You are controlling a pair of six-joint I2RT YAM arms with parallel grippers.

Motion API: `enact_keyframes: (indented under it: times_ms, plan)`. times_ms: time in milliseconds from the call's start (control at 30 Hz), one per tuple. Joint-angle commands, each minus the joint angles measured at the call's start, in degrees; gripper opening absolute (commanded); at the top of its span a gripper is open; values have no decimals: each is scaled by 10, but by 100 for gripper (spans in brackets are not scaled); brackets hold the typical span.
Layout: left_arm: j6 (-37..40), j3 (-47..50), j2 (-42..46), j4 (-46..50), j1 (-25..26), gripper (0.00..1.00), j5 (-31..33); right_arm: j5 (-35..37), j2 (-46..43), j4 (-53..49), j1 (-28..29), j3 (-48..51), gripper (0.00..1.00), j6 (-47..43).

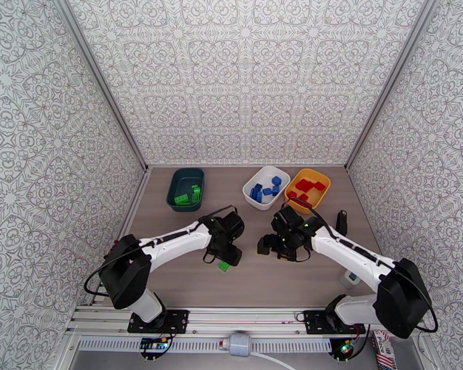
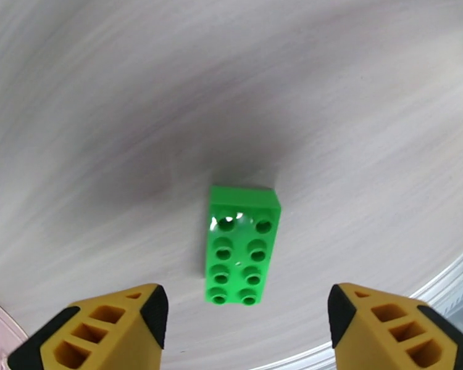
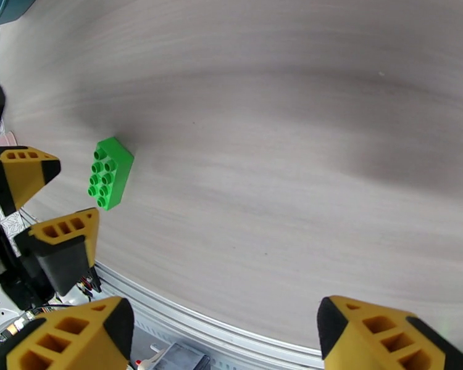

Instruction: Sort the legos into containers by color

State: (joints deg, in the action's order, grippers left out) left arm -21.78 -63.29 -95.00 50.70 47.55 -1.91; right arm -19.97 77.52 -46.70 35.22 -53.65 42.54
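Wood-grain table [image 1: 262, 285] holds a teal tub [image 1: 183, 178] of green legos [image 1: 188, 195], white tub [image 1: 270, 174] of blue legos [image 1: 262, 192], yellow tub [image 1: 323, 178] of red legos [image 1: 307, 185]. Right gripper [image 3: 225, 328] gapes empty; left gripper [image 2: 248, 317], jaws spread, straddles one green brick [image 2: 241, 248] lying untouched on the table.

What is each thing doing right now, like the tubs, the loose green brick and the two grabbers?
loose green brick: lying flat on the table, studs up, not gripped.
left gripper: open, hovering over that brick.
right gripper: open, empty.
teal tub: holds green bricks.
white tub: holds blue bricks.
yellow tub: holds red bricks.
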Motion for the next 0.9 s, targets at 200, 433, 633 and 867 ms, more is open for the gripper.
enact_keyframes:
  times_ms: [200, 433, 633, 867]
  plan:
    - [-38, -10, -57, 4, 14, 65, 57, 7, -25, 9, -4, 8, 83, 16]
    - [-41, -19, -81, 9, 22, 58, 63, 7, -29, 9, -4, 11, 83, 14]
    - [-49, -28, -92, 9, 23, 46, 63, 4, -22, 10, -4, 8, 83, 12]
    - [-51, -55, -82, 22, 19, 34, 60, -16, 8, 26, -4, -19, 83, 1]
